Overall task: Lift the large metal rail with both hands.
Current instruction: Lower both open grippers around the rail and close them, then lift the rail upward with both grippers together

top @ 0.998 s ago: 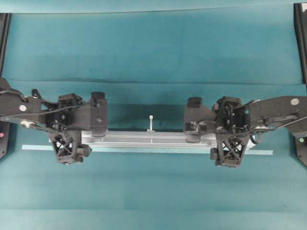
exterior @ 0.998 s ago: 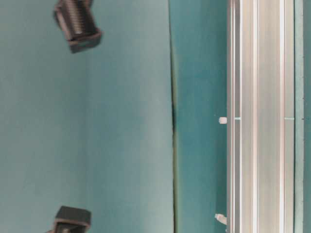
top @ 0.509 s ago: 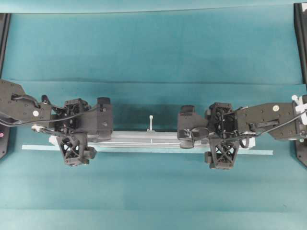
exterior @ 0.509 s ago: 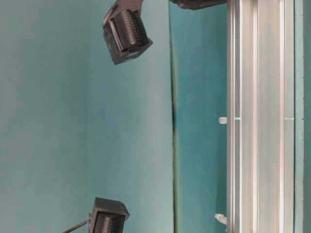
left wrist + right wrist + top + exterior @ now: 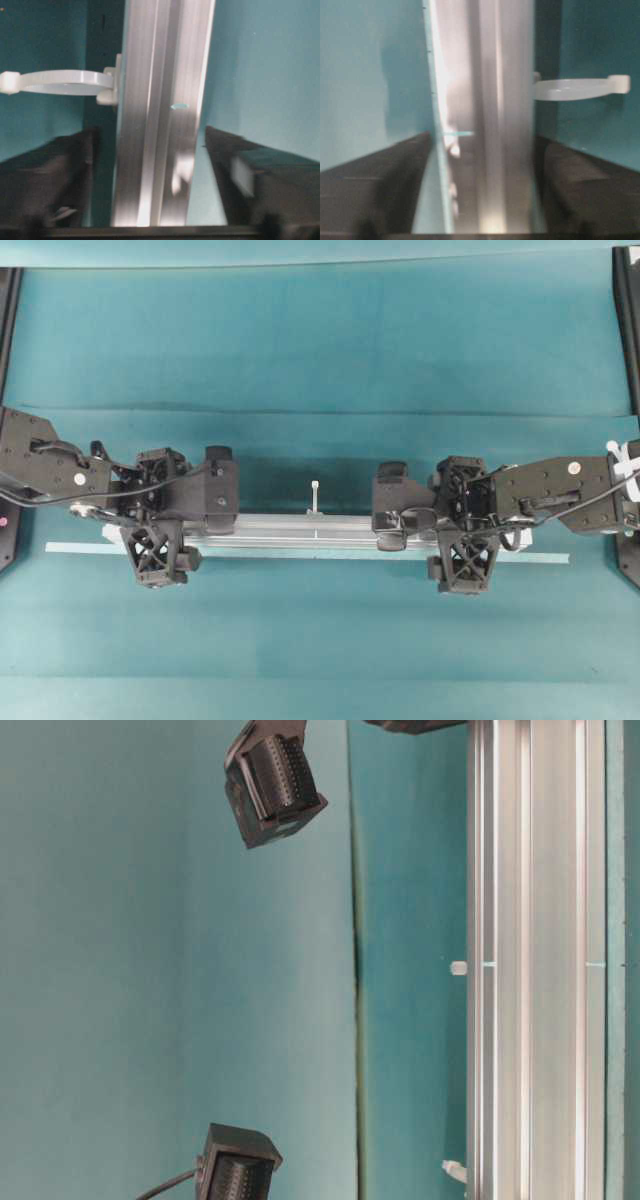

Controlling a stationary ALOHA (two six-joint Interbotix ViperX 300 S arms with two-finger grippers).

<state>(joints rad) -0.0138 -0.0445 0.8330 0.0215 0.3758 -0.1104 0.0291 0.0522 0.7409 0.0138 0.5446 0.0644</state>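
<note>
The large metal rail [image 5: 300,530] is a long silver grooved bar lying left to right on the teal cloth, with a white zip-tie tab [image 5: 315,495] at its middle. My left gripper [image 5: 158,525] is open and straddles the rail near its left end. My right gripper [image 5: 465,523] is open and straddles it near its right end. In the left wrist view the rail [image 5: 160,125] runs between the dark fingers [image 5: 45,185] with gaps on both sides. In the right wrist view the rail [image 5: 490,125] also lies between the fingers [image 5: 590,195], untouched.
A thin flat pale strip [image 5: 300,553], longer than the rail, lies against the rail's near side, under both grippers. Zip-tie loops stick out in the wrist views [image 5: 60,82] [image 5: 575,87]. Black arm bases stand at the table's side edges [image 5: 625,330].
Both grippers have slid inward along the rail toward its middle, most of it in the first half second. The rail and strip have not moved.
</note>
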